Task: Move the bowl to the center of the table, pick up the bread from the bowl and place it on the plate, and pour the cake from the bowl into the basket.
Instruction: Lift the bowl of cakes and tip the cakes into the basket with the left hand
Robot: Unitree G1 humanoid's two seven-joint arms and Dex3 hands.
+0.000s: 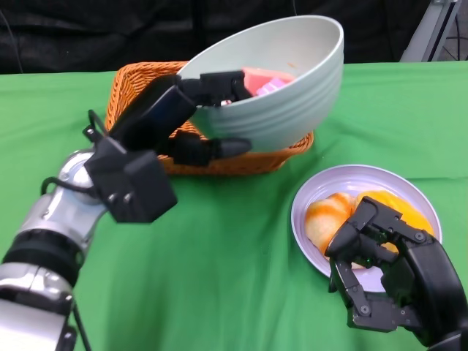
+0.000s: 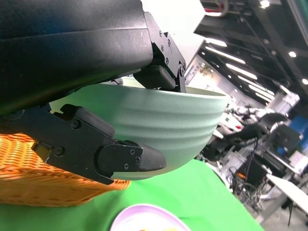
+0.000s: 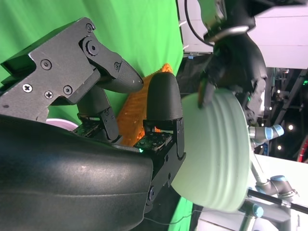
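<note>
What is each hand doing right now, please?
Left hand: holding the pale green bowl, tilted above the wicker basket.
Right hand: holding nothing, fingers nearly closed over the plate with the bread.

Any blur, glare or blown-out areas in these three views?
Head view: evenly lit, sharp on the bowl and plate, no glare. Right wrist view: the right robot hand fills the near field, the bowl's far edge soft. Left wrist view: ceiling lights blown out, background lab blurred, the left robot hand sharp.

Pale green ribbed bowl (image 1: 292, 88); orange basket (image 1: 139, 84); lavender plate (image 1: 409, 186).
</note>
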